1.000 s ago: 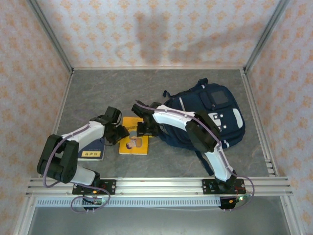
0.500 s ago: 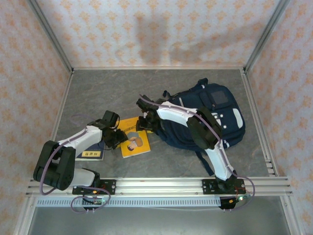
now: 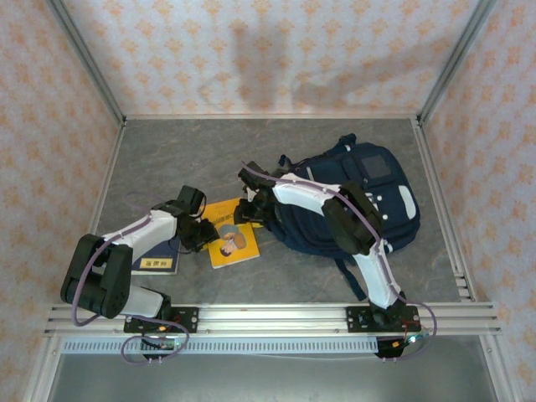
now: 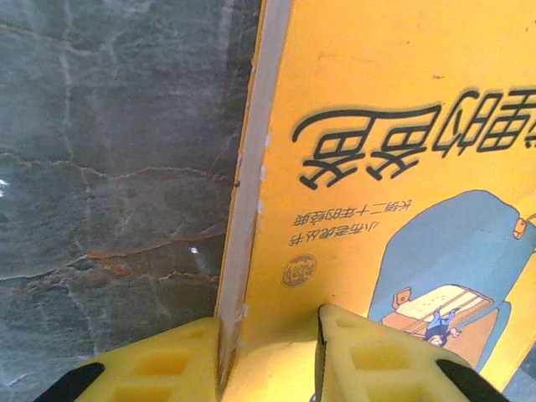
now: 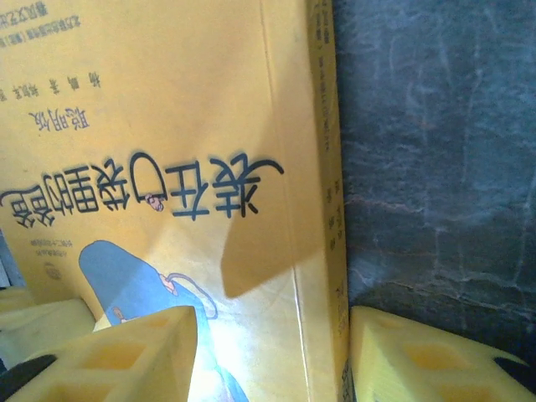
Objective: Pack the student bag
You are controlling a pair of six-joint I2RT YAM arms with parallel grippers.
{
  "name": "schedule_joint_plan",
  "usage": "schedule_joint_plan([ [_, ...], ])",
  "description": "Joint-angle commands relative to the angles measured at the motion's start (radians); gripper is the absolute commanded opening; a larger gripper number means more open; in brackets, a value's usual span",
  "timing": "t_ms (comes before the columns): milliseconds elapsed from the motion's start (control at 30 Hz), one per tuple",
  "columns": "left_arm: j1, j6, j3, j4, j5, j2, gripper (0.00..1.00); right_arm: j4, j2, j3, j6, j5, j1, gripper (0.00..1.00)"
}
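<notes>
Since a second ago, the yellow book has turned on the table: its near end has swung to the right, so it now lies askew between your two arms. Your left claw has moved in against the book's left edge, and your right claw has drawn a little farther from you, toward the bag, and sits at the book's far right corner.

From your left wrist camera you see two yellow fingers standing either side of the book's pale page edge. One is on the table side, touching that edge. The other is over the yellow cover, with its dark lettering and blue drawing. You cannot tell from this whether the left claw is pressing on the book or merely straddling it.

From your right wrist camera the picture is much the same. One finger is over the cover and the other is just beside the spine, above the grey table. The book's edge fills the gap between them, but you cannot tell whether the right claw is truly clamped on it.

The student bag lies flat on the right half of the table, front side up, with its grey panel toward the far wall. Your right arm reaches across its left part. The yellow book lies just beside the bag's left end.

A blue book lies on the table under your left arm, near its base.
</notes>
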Motion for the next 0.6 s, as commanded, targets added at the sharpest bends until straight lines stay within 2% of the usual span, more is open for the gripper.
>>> schedule_joint_plan([
  [0, 0.003, 0.025, -0.021, -0.003, -0.039, 0.058, 0.28, 0.097, -0.03, -0.051, -0.011, -0.185, 0.04, 0.48],
  [267, 0.003, 0.061, 0.0, -0.037, -0.03, 0.043, 0.26, 0.307, -0.14, -0.176, 0.087, -0.349, 0.007, 0.43],
  [567, 0.002, 0.086, 0.008, -0.087, -0.04, 0.006, 0.26, 0.411, -0.158, -0.213, 0.121, -0.485, -0.001, 0.39],
])
